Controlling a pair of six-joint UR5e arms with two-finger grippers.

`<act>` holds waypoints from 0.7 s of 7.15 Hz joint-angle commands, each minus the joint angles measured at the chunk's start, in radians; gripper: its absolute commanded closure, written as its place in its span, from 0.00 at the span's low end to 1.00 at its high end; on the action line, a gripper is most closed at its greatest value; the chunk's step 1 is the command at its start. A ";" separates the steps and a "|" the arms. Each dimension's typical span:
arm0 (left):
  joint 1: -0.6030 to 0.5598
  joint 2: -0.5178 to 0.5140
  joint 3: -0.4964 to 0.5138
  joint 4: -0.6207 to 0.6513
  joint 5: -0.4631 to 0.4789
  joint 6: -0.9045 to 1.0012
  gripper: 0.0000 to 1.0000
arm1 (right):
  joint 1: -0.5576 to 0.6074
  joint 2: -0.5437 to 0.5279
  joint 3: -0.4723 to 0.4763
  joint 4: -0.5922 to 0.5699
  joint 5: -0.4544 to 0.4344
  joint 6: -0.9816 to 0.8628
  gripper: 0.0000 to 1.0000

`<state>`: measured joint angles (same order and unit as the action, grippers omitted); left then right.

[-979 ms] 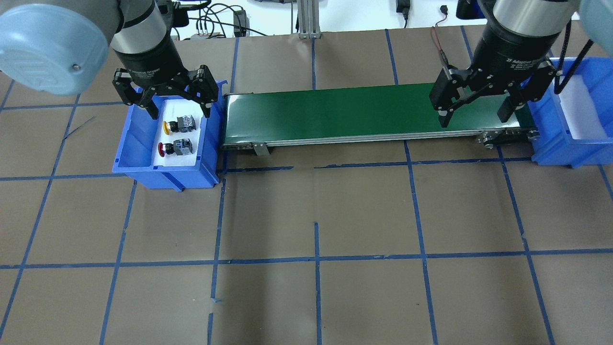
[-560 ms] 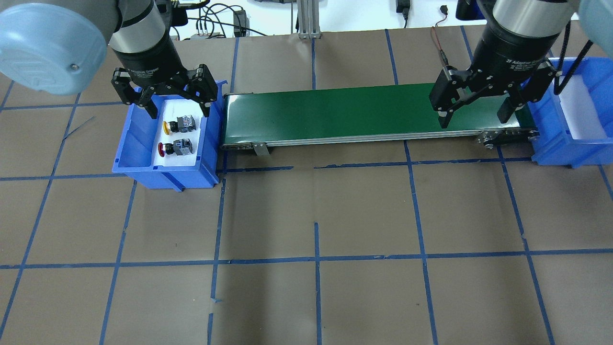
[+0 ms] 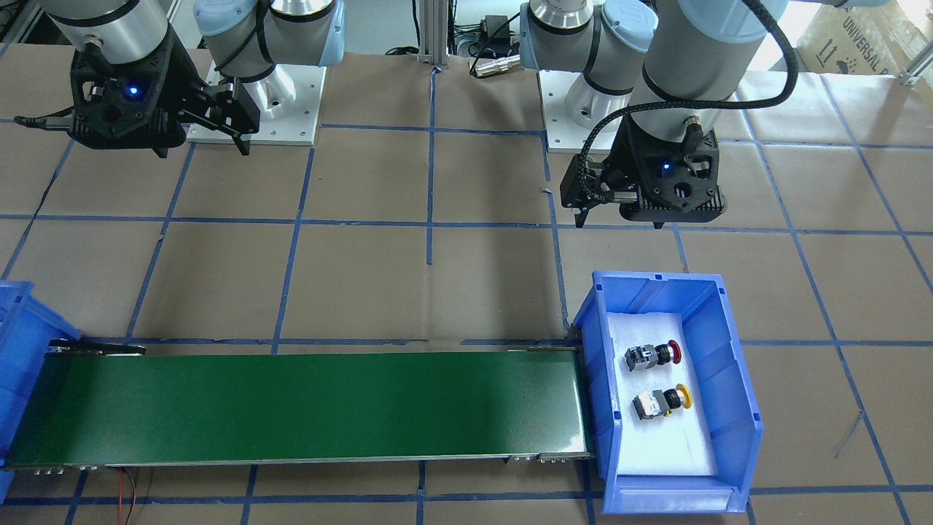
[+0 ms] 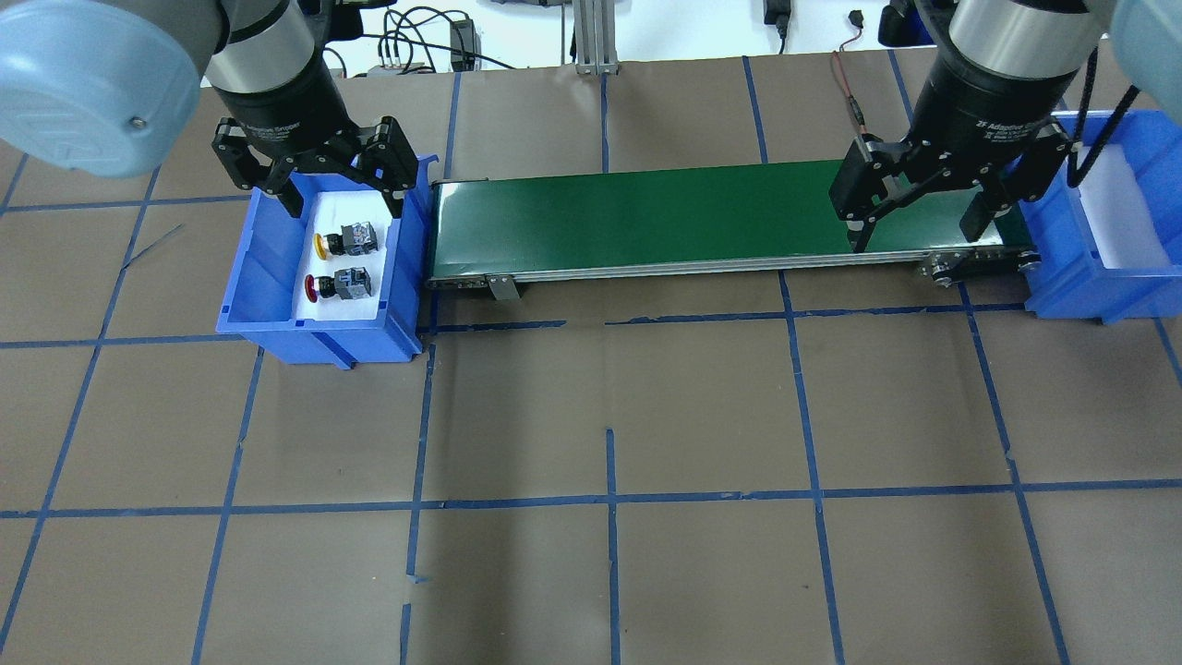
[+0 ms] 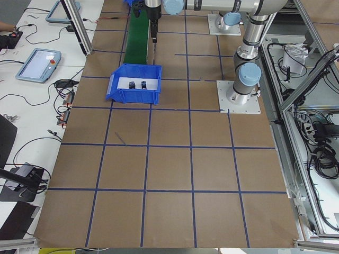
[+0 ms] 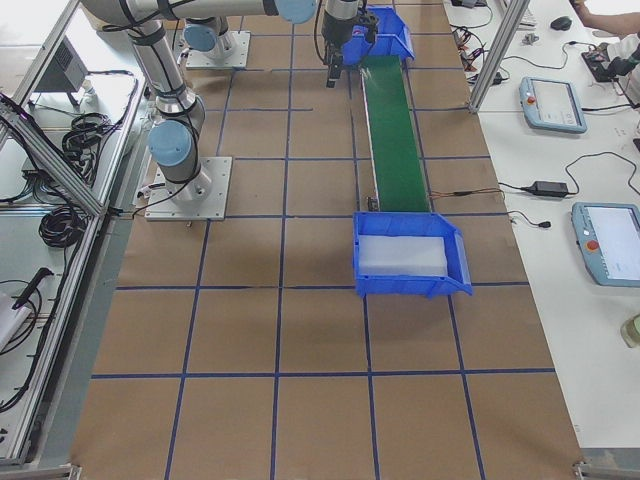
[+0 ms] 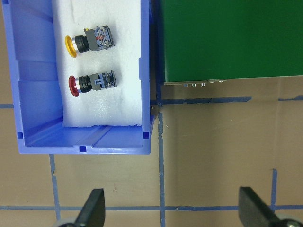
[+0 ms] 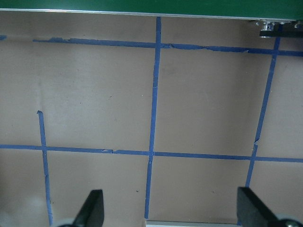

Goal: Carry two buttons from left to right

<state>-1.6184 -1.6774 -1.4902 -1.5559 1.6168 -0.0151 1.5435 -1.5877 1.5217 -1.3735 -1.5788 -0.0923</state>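
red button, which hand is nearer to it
Left. The left hand hangs open above the table, just on the robot's side of the bin holding the red button. The right hand is near the far end of the belt.

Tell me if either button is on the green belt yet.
No, the red button and the yellow button both lie inside the blue bin beside the belt.

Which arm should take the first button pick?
Left. The left gripper, open, is next to the left bin holding the red button and yellow button; the right gripper is at the far end of the conveyor, by the right bin.
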 commanded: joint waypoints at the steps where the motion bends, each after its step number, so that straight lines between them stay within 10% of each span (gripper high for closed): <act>1: 0.073 -0.021 0.017 0.016 -0.011 0.044 0.00 | 0.000 0.000 0.001 0.001 0.006 0.000 0.00; 5: 0.123 -0.119 -0.021 0.132 -0.003 0.566 0.06 | 0.018 0.049 0.006 -0.134 0.013 0.224 0.00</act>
<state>-1.5067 -1.7685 -1.4845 -1.4516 1.6080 0.3714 1.5569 -1.5649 1.5249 -1.4437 -1.5671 0.0681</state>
